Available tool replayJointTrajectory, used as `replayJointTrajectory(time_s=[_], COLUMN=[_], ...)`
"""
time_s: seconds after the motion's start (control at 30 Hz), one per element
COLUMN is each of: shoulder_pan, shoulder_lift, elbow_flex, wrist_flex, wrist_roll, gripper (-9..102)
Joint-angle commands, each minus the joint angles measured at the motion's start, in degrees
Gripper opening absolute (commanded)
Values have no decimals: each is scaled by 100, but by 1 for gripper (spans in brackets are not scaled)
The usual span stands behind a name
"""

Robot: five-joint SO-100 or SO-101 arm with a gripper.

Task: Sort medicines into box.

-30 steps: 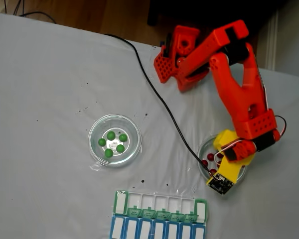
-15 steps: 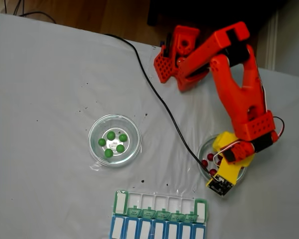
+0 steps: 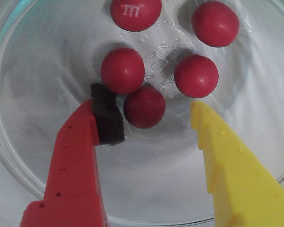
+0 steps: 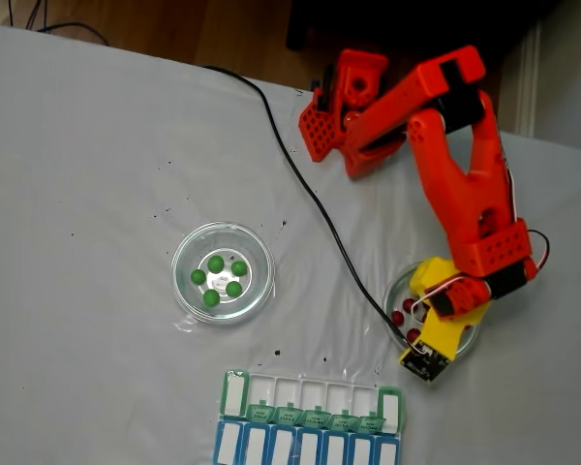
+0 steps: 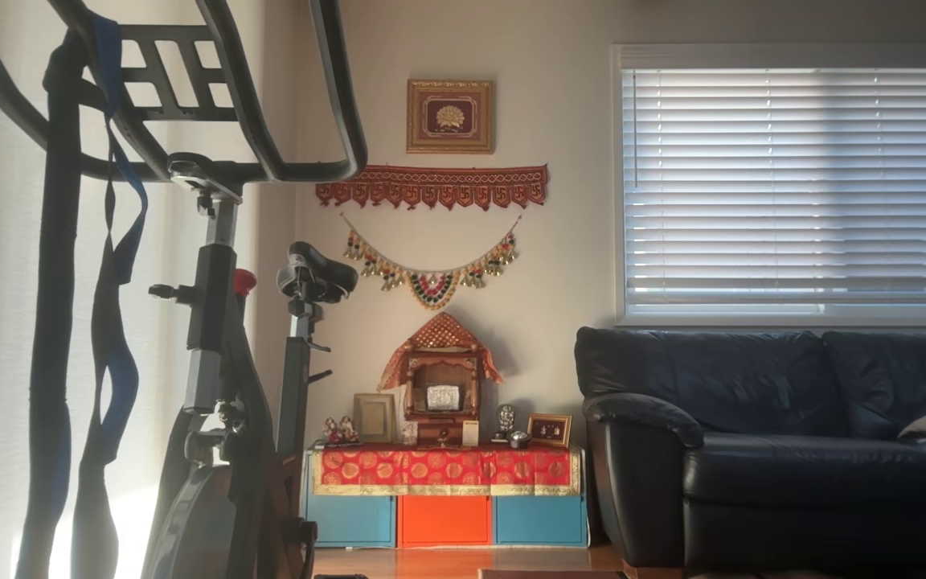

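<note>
5 red medicines (image 3: 144, 106), 1 marked "m".

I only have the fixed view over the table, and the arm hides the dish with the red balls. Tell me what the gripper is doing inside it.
Observer: In the wrist view the gripper is open, with one red ball between its red and yellow fingers.
Operator: Count the red balls in that dish.
Observer: Five show in the wrist view, all loose on the floor of the glass dish.
Operator: Say whether anything is gripped.
Observer: Nothing is. The yellow finger stands apart from that ball; the dark pad on the red finger is close beside it.
Operator: Check for markings.
Observer: One ball at the top carries a white "m".
</note>
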State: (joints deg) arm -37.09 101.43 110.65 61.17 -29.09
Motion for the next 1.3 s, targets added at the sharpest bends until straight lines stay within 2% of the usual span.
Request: replayJointTrajectory(time_s=[0.0, 0.73, 1.27], shoulder_pan=[9, 9, -26], shoulder_lift=[475, 475, 202], elbow_flex=[-53, 237, 149], wrist_flex=[-26, -782, -712], wrist_roll=[-18, 79, 44], gripper=[28, 22, 20])
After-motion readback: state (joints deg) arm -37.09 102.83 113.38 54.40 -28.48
